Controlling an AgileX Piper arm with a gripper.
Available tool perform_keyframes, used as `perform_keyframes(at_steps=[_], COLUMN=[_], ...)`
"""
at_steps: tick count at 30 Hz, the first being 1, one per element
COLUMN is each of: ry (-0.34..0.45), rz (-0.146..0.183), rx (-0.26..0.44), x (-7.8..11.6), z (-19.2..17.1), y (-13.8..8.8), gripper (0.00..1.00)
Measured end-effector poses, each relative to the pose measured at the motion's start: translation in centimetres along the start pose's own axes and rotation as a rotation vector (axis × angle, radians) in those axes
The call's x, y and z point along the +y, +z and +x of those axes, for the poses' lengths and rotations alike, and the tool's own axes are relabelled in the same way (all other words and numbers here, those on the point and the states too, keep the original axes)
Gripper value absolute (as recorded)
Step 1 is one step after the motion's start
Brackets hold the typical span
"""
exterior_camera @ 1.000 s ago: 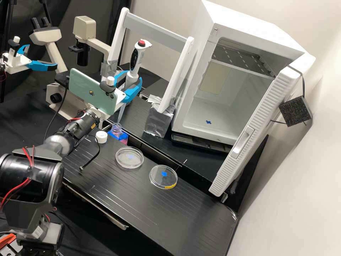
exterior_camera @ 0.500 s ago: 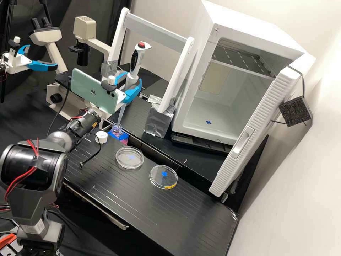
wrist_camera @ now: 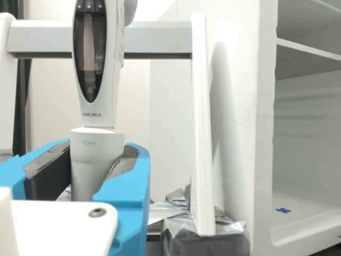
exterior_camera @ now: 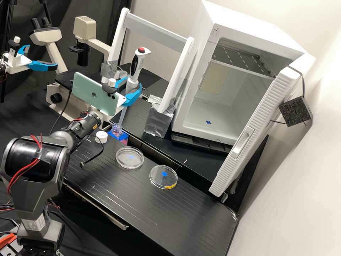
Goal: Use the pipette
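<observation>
The pipette (exterior_camera: pixel 136 65) was held snug in the gripper (exterior_camera: pixel 133 83), its tip (exterior_camera: pixel 122 115) best guided straight past the bottle rim (exterior_camera: pixel 116 127)!

We get a pale wall (exterior_camera: pixel 284 199) at the high view's right, black curtain (exterior_camera: pixel 106 14) at back left. White cabinet (exterior_camera: pixel 255 21) near the wall, its door (exterior_camera: pixel 259 124) open, perforated shelf (exterior_camera: pixel 245 58) inside. We have a black bench (exterior_camera: pixel 177 202) in front, thin lines across its top. We note bright light on the wall.
</observation>
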Motion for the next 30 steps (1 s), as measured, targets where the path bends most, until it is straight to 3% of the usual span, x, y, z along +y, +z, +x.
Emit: perform_keyframes(at_steps=[19,30], ry=[-0.093,-0.11], rz=[-0.016,-0.017], rx=[-0.023,-0.09], x=[-2.0,-3.2], z=[-2.4,-2.4], y=[1.0,1.9], gripper=[0.0,0.0])
